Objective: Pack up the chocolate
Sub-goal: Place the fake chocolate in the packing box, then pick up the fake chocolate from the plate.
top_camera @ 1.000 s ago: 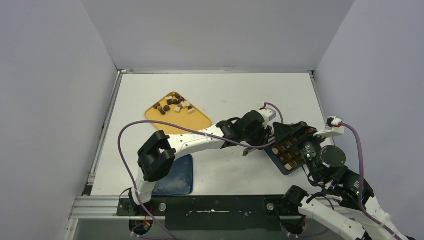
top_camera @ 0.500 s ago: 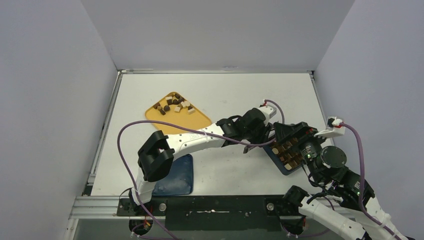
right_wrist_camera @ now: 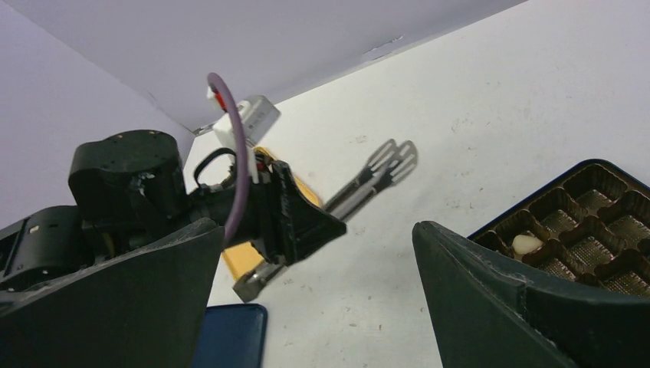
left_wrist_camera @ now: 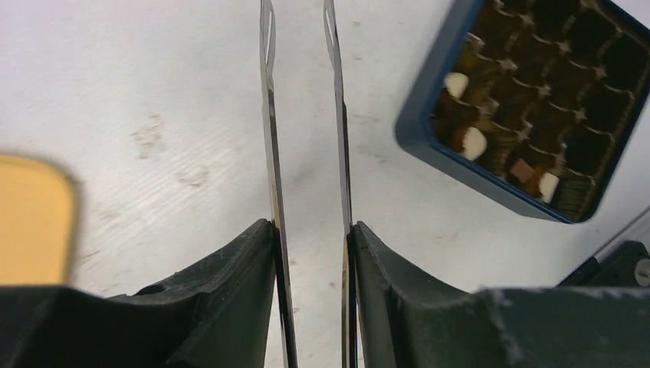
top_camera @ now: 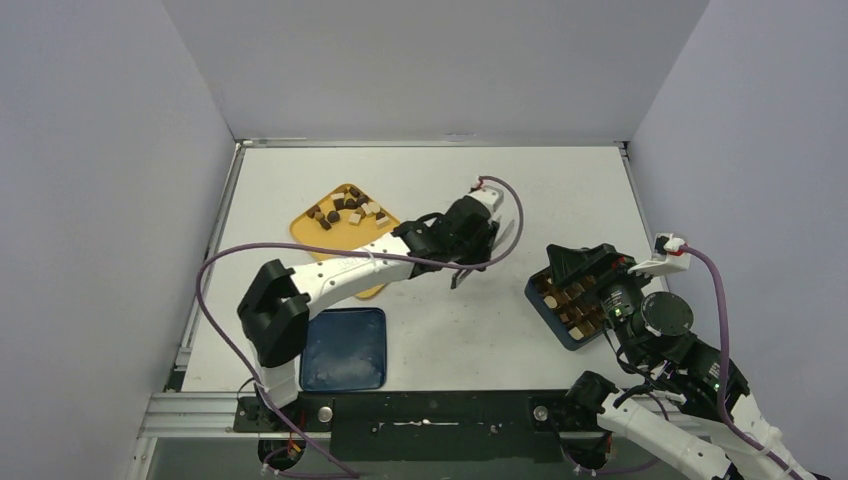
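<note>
On the white table [top_camera: 430,185], a yellow tray [top_camera: 318,240] is seen at the left and a compartmented blue box [top_camera: 538,300] at the right. The right gripper [right_wrist_camera: 318,230] is held wide open by the box. The metal tongs [left_wrist_camera: 268,115] are clamped by the left gripper [left_wrist_camera: 310,238] above bare table between tray and box. Most of the chocolate [top_camera: 347,210] is heaped on the tray, and a few pieces are seated in the box.

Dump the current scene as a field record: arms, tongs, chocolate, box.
left gripper: shut on tongs, over the table between tray and box
tongs: blades apart, nothing seen between them
right gripper: open, empty, by the box
box: blue, a few chocolate pieces in, many cells empty
tray: yellow, loose pieces piled at its far end
lid: blue, near left arm's base
</note>
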`<state>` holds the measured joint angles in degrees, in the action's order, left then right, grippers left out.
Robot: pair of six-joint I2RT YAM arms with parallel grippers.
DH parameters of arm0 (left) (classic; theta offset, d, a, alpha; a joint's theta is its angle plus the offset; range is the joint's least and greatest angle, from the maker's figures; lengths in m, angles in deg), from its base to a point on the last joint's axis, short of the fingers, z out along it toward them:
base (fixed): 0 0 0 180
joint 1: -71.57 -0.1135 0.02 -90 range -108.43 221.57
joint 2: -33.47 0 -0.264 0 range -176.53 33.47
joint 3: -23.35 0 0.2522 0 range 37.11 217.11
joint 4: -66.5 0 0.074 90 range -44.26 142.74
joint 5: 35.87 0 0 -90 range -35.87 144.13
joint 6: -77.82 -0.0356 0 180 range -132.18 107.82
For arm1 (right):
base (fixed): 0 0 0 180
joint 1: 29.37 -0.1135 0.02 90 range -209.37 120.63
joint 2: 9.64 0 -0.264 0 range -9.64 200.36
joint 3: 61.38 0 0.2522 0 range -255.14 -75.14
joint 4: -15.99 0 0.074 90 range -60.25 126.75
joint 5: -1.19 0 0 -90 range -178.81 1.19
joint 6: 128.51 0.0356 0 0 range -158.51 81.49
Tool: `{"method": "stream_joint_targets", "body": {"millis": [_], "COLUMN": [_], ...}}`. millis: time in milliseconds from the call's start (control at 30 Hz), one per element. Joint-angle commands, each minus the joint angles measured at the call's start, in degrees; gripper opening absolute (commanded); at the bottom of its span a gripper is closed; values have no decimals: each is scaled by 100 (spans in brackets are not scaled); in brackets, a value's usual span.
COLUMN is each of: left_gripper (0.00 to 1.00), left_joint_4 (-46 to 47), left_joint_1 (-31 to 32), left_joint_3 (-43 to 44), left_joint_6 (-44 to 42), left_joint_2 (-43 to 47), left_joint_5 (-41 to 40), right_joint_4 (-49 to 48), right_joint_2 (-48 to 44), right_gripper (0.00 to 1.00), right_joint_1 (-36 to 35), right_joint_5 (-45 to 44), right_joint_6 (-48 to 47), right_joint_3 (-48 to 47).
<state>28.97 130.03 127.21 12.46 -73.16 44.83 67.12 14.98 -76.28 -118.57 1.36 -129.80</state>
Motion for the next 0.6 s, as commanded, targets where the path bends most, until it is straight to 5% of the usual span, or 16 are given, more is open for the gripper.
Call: {"method": "stream_joint_targets", "body": {"millis": [0,567], "left_gripper": [38,43], "left_joint_4": [-84,-537], "left_joint_1": [-589,-2751], "left_joint_3": [-459,-1905], "left_joint_6": [143,240], "left_joint_2": [800,1781], "left_joint_5": [-293,-123], "right_joint_4": [-161,-256], "right_joint_2": [43,72], "right_gripper": [100,100], "right_joint_1": [16,11], "right_joint_5": [43,88], "right_joint_6": [-6,32], "right_joint_3": [-195,-77]}}
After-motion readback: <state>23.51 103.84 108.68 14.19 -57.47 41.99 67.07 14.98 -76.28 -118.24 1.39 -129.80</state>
